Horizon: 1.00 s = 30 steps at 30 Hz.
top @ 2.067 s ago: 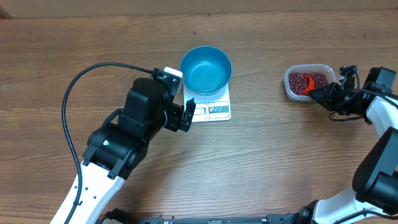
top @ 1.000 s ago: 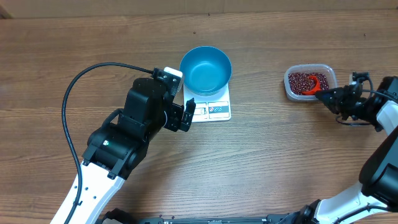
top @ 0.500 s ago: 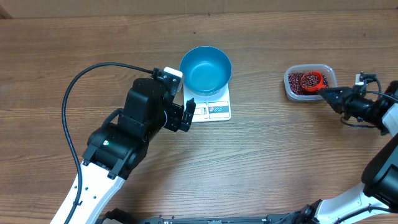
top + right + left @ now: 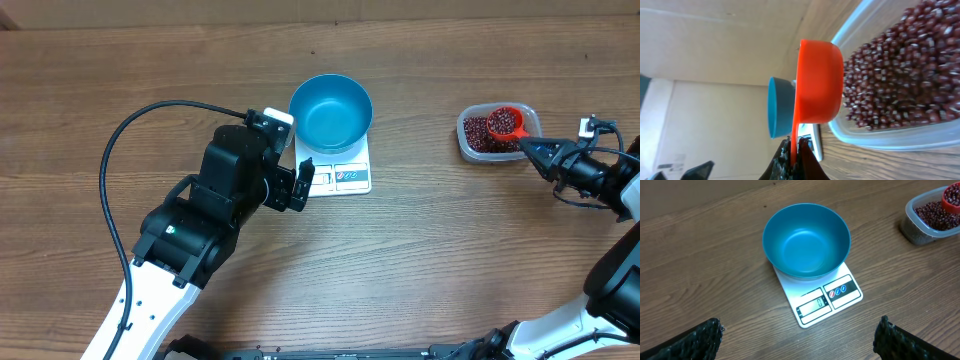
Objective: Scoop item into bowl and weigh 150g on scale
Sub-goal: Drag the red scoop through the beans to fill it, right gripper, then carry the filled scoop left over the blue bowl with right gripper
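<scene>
The blue bowl (image 4: 331, 112) stands empty on the white scale (image 4: 350, 177) at mid-table. Dark red beans (image 4: 478, 133) fill a clear tub (image 4: 466, 146) at the right. My right gripper (image 4: 533, 148) is shut on the handle of a red scoop (image 4: 507, 123), which hovers over the tub, loaded with beans. The right wrist view shows the scoop (image 4: 817, 82) side-on above the beans (image 4: 900, 75), with the bowl (image 4: 776, 107) beyond it and the gripper (image 4: 795, 150) clamping the handle. My left gripper (image 4: 797, 332) stays open, just short of the scale (image 4: 827, 300) and bowl (image 4: 806, 240).
A black cable (image 4: 130, 130) loops over the table left of the left arm. The tub (image 4: 927, 227) sits about a bowl's width to the right of the scale.
The right gripper has drawn back to the right and raised the scoop out of the beans, turning it level with a load in it. The left arm has not moved.
</scene>
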### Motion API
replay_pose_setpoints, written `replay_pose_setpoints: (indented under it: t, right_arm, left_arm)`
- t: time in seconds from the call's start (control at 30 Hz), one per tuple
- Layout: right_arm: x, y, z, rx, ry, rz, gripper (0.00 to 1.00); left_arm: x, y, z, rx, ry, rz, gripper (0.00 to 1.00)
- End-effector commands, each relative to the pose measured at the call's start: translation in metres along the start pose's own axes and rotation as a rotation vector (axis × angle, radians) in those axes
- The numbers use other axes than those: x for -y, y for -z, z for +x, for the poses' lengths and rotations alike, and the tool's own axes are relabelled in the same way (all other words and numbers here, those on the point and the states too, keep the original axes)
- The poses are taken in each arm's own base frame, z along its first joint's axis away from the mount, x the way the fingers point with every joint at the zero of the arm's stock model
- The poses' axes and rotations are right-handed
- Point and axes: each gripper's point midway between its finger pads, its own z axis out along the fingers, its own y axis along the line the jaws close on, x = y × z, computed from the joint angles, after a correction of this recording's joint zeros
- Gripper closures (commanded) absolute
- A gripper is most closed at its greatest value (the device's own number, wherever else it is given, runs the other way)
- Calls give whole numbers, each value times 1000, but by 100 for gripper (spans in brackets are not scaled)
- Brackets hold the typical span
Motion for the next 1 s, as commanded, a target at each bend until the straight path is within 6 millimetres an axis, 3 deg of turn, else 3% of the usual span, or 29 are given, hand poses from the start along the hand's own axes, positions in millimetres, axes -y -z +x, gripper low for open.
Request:
replay_pose_setpoints:
  t: [0.0,0.47,0.67,0.97]
  right_arm:
    - [-13,1,3,-8,-19,-91,96]
    - [-32,-5,17,-59,-99,-189,96]
    - [-43,-31,35,-145,-85,-200,96]
    - [-66,-81,79,-330,-39,-227,96]
  left_arm:
    - [0,5,-3,18,11,6,0]
    - [0,5,-3,18,11,6,0]
    - [0,5,-3,18,11,6,0]
    - [0,5,-3,18,11,6,0]
